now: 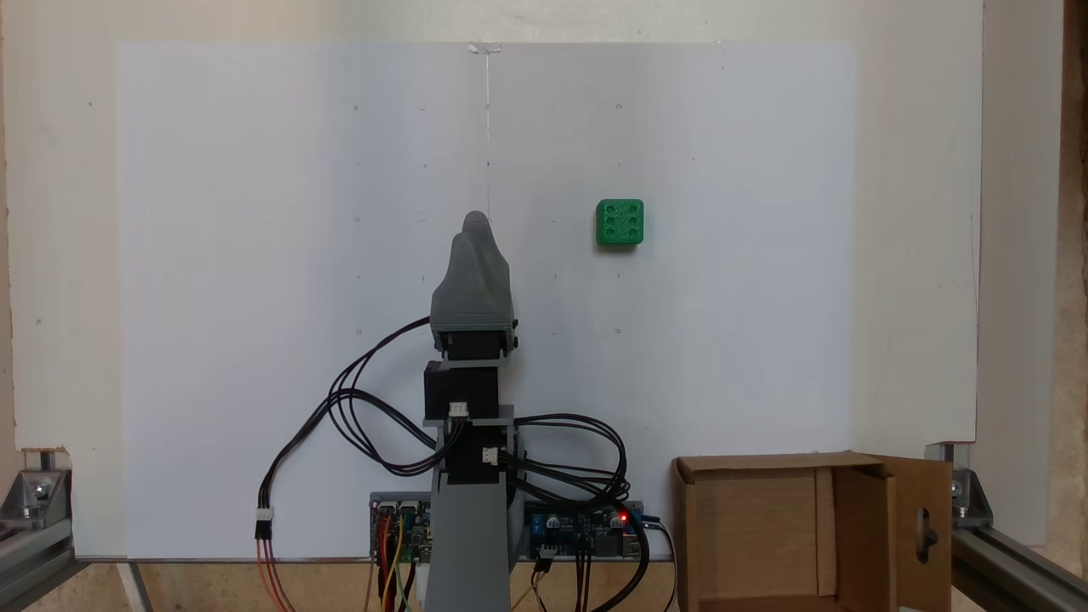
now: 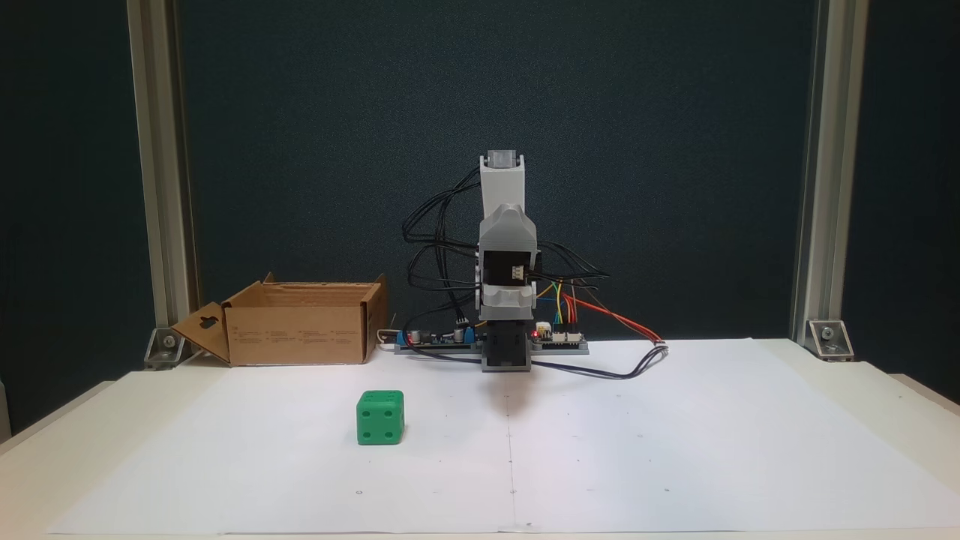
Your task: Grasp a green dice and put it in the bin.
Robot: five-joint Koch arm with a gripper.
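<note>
The green dice [image 1: 620, 223] [image 2: 380, 417] lies alone on the white paper, with six pips up in a fixed view from above. The grey gripper [image 1: 476, 223] [image 2: 508, 225] is folded back over the arm's base, its jaws partly open and holding nothing. It hangs well short of the dice, which lies to its right in the view from above and to its left in the front view. The bin [image 1: 765, 464] [image 2: 300, 330], an open brown cardboard box, stands beside the arm's base, and its flap with the handle cutout [image 1: 925, 531] hangs outward.
Black and coloured cables [image 1: 357, 408] loop around the arm's base and the circuit boards [image 1: 586, 531]. Aluminium frame posts with corner brackets [image 2: 829, 337] stand at the table's back corners. The white paper [image 1: 255, 255] covers most of the table.
</note>
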